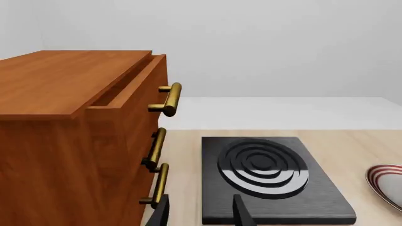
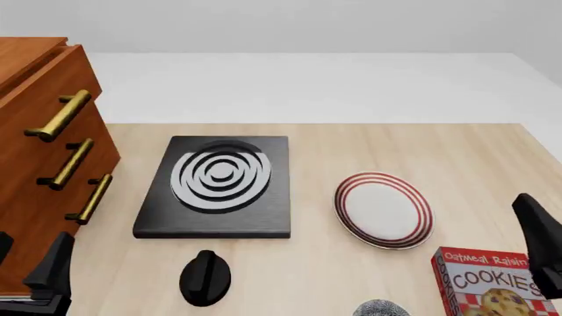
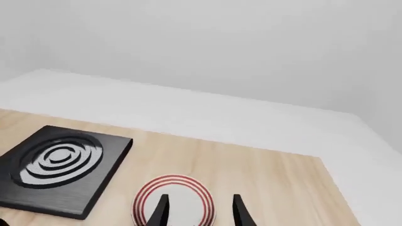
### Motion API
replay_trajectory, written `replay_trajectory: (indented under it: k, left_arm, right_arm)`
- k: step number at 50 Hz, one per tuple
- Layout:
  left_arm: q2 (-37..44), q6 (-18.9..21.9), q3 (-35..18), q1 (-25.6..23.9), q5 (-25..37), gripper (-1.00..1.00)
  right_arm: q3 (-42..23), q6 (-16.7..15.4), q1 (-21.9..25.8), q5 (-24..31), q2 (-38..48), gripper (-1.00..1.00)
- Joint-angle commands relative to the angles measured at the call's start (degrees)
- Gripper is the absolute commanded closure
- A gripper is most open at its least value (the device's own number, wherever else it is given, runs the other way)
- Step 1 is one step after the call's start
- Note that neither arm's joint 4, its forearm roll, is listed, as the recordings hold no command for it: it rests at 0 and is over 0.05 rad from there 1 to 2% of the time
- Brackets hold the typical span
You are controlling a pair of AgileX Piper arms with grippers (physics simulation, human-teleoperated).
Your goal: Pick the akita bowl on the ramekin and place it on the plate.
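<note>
The akita bowl point(image 2: 381, 308) shows only as a speckled grey dome cut off by the near edge of the front view; the ramekin under it is out of view. The plate point(image 2: 383, 210), white with red rings, lies right of centre, and it also appears in the right wrist view as the plate point(image 3: 172, 200) and at the edge of the left wrist view point(image 1: 386, 186). My left gripper point(image 1: 201, 214) is open and empty, low at the near left point(image 2: 35, 266) beside the cabinet. My right gripper point(image 3: 198, 213) is open and empty at the near right point(image 2: 537, 230), with the plate ahead of its fingers.
A wooden cabinet point(image 2: 44, 158) with brass handles fills the left side, its top drawer slightly open point(image 1: 125, 89). A black slab with white rings point(image 2: 220, 184) sits mid-table. A black knob-shaped object point(image 2: 205, 278) lies near the front. A cookie box point(image 2: 491, 283) stands at the near right.
</note>
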Motion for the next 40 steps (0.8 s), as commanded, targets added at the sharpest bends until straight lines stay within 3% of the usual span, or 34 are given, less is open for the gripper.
replay_trajectory:
  k: [1,3,6,8,13,23,27,32,34,35,40]
  left_arm:
    - [0.0,0.0,0.0,0.0,0.0,-1.00]
    - [0.0,0.0,0.0,0.0,0.0,-1.00]
    - [0.0,0.0,0.0,0.0,0.0,-1.00]
    - [0.0,0.0,0.0,0.0,0.0,-1.00]
    - [0.0,0.0,0.0,0.0,0.0,-1.00]
    - [0.0,0.0,0.0,0.0,0.0,-1.00]
    - [0.0,0.0,0.0,0.0,0.0,-1.00]
    - [0.0,0.0,0.0,0.0,0.0,-1.00]
    - [0.0,0.0,0.0,0.0,0.0,-1.00]
    - [0.0,0.0,0.0,0.0,0.0,-1.00]
    - [0.0,0.0,0.0,0.0,0.0,-1.00]
  right_arm:
    - [-15.6,5.5,6.6,15.1,10.2,-1.00]
    - [-16.0,4.2,6.2,16.7,14.1,-1.00]
    - [-18.3,7.9,9.9,19.5,17.1,-1.00]
    - [-19.5,5.5,10.2,21.1,18.5,-1.00]
    - [-18.9,6.0,13.2,23.0,23.8,-1.00]
    - [-16.6,5.1,13.8,25.2,28.7,-1.00]
    - [-14.7,2.9,13.6,25.6,29.1,-1.00]
    - [-13.5,6.7,16.0,26.4,30.2,-1.00]
    - [-13.3,6.2,15.8,26.7,30.2,-1.00]
    - [-13.0,8.4,17.4,26.6,31.2,-1.00]
    - [-10.2,8.9,18.6,25.6,32.4,-1.00]
